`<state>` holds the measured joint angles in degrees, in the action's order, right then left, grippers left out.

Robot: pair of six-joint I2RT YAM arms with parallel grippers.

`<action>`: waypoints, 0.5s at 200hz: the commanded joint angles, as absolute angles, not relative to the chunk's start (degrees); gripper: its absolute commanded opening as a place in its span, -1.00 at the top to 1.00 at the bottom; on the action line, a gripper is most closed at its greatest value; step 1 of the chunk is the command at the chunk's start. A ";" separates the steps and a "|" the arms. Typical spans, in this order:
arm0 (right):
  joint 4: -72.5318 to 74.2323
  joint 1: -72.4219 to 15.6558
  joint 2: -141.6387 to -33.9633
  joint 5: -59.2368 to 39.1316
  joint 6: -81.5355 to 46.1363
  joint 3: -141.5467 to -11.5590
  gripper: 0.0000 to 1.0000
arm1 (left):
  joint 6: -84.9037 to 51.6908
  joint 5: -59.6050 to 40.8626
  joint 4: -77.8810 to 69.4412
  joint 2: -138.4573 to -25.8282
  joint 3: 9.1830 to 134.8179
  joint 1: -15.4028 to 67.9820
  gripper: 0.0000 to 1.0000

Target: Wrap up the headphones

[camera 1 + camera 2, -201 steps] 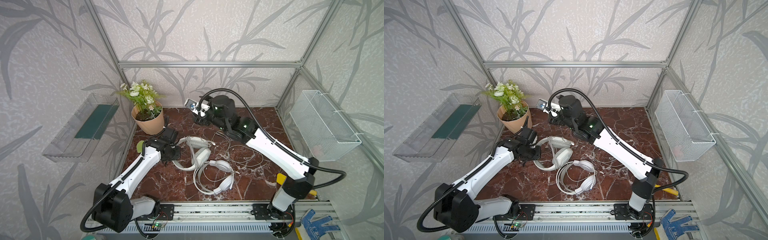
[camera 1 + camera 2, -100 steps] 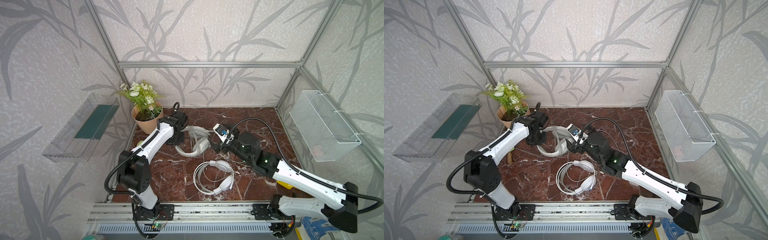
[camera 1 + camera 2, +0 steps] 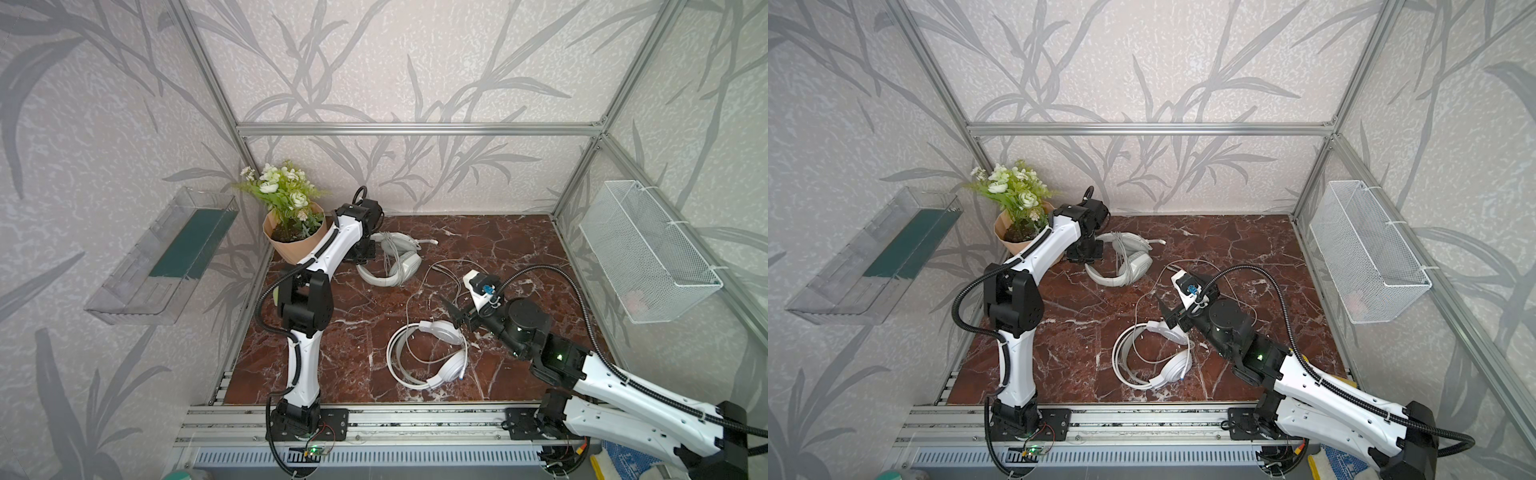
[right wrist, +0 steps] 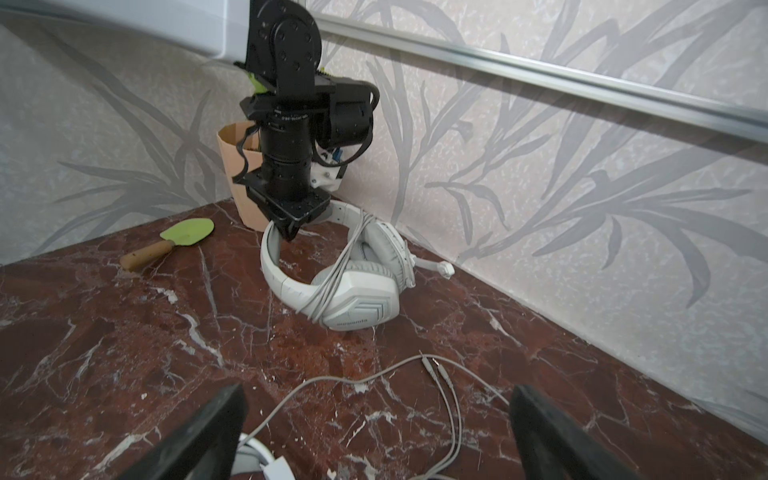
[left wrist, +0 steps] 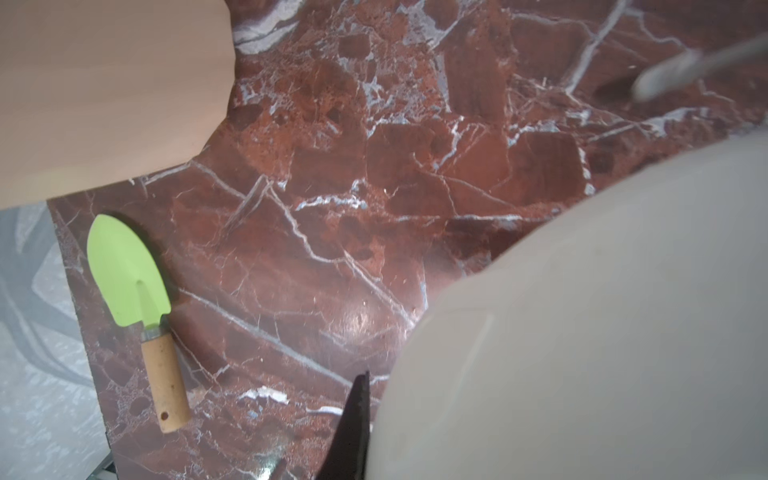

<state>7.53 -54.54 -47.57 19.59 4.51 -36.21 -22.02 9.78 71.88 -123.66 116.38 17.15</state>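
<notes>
The greyish-white headphones point(image 3: 392, 266) point(image 3: 1121, 266) point(image 4: 353, 286) lie at the back left beside the pot, with cable turns wound over the headband and cups. My left gripper point(image 3: 364, 261) point(image 3: 1086, 258) point(image 4: 289, 235) points straight down and is shut on their headband; in the left wrist view one dark finger point(image 5: 353, 424) presses against the pale band point(image 5: 582, 332). The glossy white headphones point(image 3: 432, 353) point(image 3: 1158, 353) lie flat near the front. My right gripper point(image 3: 457, 311) point(image 3: 1168, 312) point(image 4: 374, 419) hovers open over a loose pale cable point(image 4: 365, 376) point(image 3: 419, 291) with two plugs.
A paper pot with flowers point(image 3: 293, 243) point(image 3: 1013, 243) stands in the back left corner, and a green trowel point(image 5: 129, 282) point(image 4: 189, 232) lies by it. A clear shelf point(image 3: 166, 257) hangs on the left wall, a wire basket point(image 3: 648, 253) on the right wall.
My left gripper has carried the greyish-white headphones back toward the pot. My right arm has dropped from the back of the table to the middle, and its jaws have spread wide.
</notes>
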 commanded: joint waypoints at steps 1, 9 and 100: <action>8.51 -54.93 -44.95 21.16 1.89 -34.10 -0.98 | -20.83 7.70 75.59 -126.74 122.20 15.99 1.00; 8.53 -54.91 -44.53 21.10 1.85 -33.23 -0.98 | -20.67 5.96 75.84 -127.89 123.61 15.53 1.00; 10.35 -55.19 -47.89 20.96 -1.09 -25.87 -0.98 | -19.52 -0.32 73.58 -135.47 126.73 12.13 1.00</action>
